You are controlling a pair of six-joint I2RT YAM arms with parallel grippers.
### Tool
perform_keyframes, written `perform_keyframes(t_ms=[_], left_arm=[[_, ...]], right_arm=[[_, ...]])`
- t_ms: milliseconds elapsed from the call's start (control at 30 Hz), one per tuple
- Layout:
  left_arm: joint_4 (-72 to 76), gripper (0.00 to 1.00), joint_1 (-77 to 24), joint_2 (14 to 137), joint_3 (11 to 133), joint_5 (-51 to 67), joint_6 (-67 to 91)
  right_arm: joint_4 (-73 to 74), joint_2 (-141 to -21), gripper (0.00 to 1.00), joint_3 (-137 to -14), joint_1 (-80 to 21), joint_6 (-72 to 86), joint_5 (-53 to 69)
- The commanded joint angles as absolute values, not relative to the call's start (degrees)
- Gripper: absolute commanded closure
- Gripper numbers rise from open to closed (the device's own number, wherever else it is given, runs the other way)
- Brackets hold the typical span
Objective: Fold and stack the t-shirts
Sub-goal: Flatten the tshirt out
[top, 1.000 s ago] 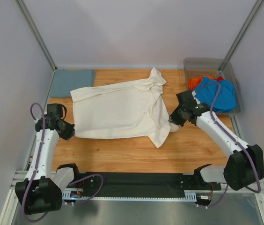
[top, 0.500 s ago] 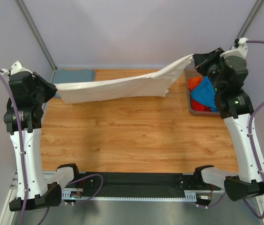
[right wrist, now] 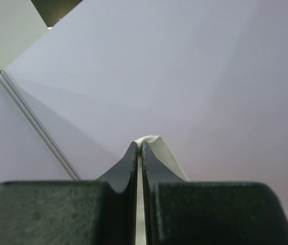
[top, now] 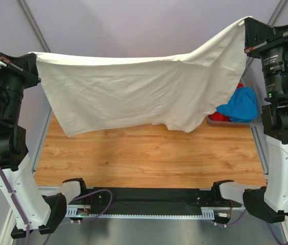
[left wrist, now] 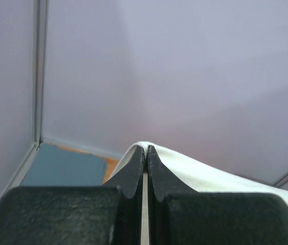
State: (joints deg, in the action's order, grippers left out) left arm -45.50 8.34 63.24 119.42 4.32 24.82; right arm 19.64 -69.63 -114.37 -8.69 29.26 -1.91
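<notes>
The cream-white t-shirt (top: 139, 92) hangs spread in the air high above the table, stretched between both arms. My left gripper (top: 31, 55) is shut on its left corner; the cloth edge (left wrist: 157, 153) shows at the fingertips in the left wrist view. My right gripper (top: 246, 23) is shut on its right corner, higher up; cloth (right wrist: 157, 145) pokes past the tips in the right wrist view. A bright blue shirt (top: 241, 104) and an orange-red one (top: 220, 116) lie in the bin at the right. The grey-blue shirt (left wrist: 62, 171) lies folded at the back left, hidden behind the cloth in the top view.
The wooden table (top: 149, 153) lies below the hanging cloth. The clear bin's near edge (top: 225, 121) peeks out at the right. Enclosure walls and a metal corner post (left wrist: 37, 76) stand close behind both grippers.
Both arms have lifted the cream-white shirt from the table up high; it went from a stretched band to a wide hanging sheet that now covers the back of the table.
</notes>
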Motion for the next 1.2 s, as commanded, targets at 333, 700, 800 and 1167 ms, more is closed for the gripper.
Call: perform_keyframes(t_ms=[333,700,800,1167], left_arm=[[-36.92,1.0,8.61,67.67,128.58,7.29,21.8],[-35.42,1.0,8.61,70.93,132.89,10.28,23.03],[-35.25,1.0,8.61,69.53,132.54,11.16,23.64],[-36.56,1.0,8.61,57.67,127.53,9.06,22.5]], right_arm=[[15.38,-72.85,1.0,-122.69,-8.26,21.54,1.04],[14.94,-71.55,1.0,-124.36,-8.26,20.3,2.46],[15.12,-69.44,1.0,-125.16,-8.26,20.21,2.64],[15.2,-57.67,1.0,-119.97,-8.17,21.97,4.22]])
